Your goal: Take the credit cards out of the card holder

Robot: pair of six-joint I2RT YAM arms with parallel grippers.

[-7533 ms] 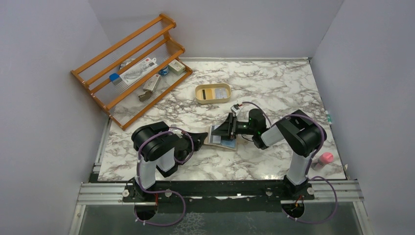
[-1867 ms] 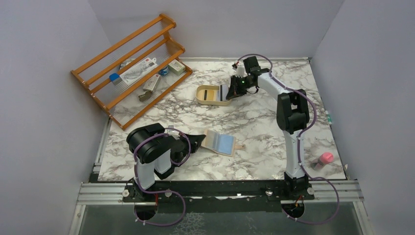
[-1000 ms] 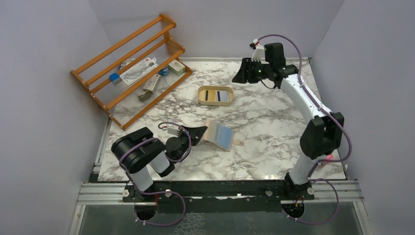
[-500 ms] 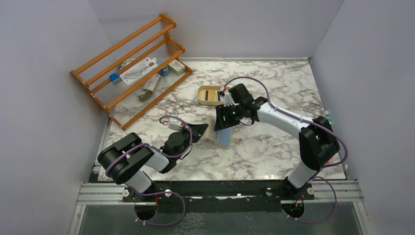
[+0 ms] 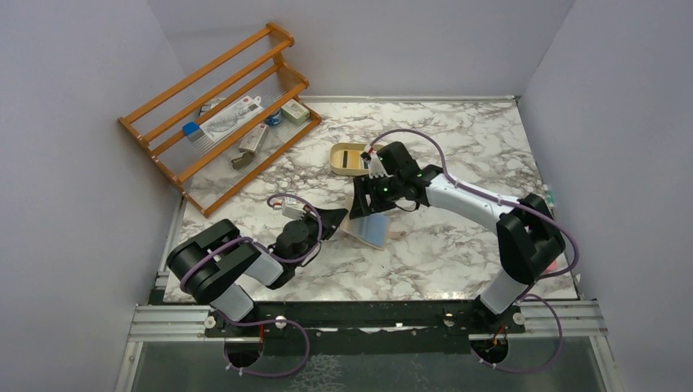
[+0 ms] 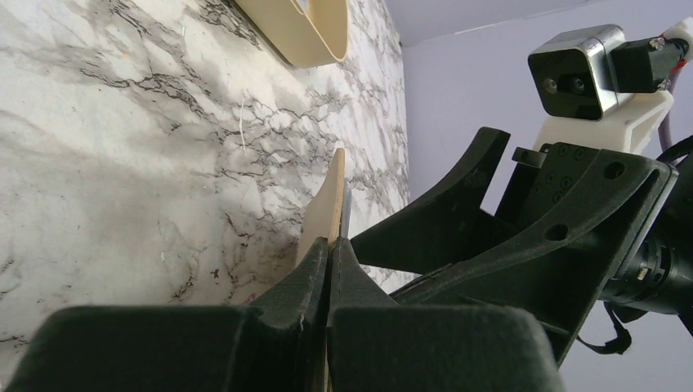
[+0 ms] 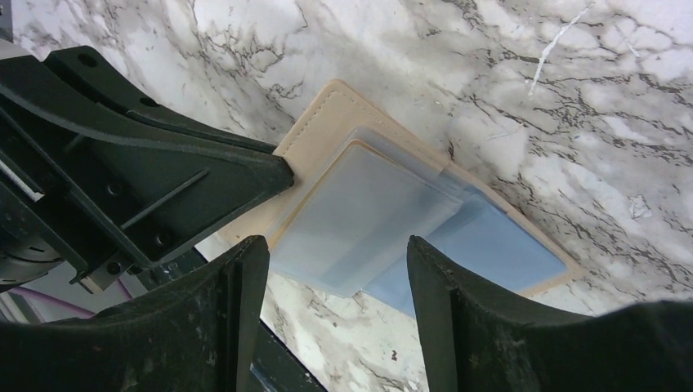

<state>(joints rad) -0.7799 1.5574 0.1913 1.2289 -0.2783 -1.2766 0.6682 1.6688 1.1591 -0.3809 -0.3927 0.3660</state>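
Pinching the left edge of the tan wallet (image 5: 369,229), the left gripper (image 5: 333,219) holds it spread open near the middle of the marble table (image 5: 458,147) in the overhead view. The right gripper (image 5: 369,202) hangs just over the wallet's far side, and its arm crosses in front of an oval cream tray (image 5: 343,159). A wooden rack (image 5: 216,106) stands at the far left corner.

From the left wrist, the two black fingers (image 6: 315,273) are pressed tight together on the wallet's thin tan edge. The right gripper's dark body sits just beyond, and the tray's rim lies farther off.

From the right wrist, that gripper's fingers (image 7: 237,310) stand apart with nothing between them, framing the open wallet. A pale translucent plastic sleeve of the wallet lies open, overlapping a light blue card under it. Both are in the wallet, whose corner the left gripper clamps.
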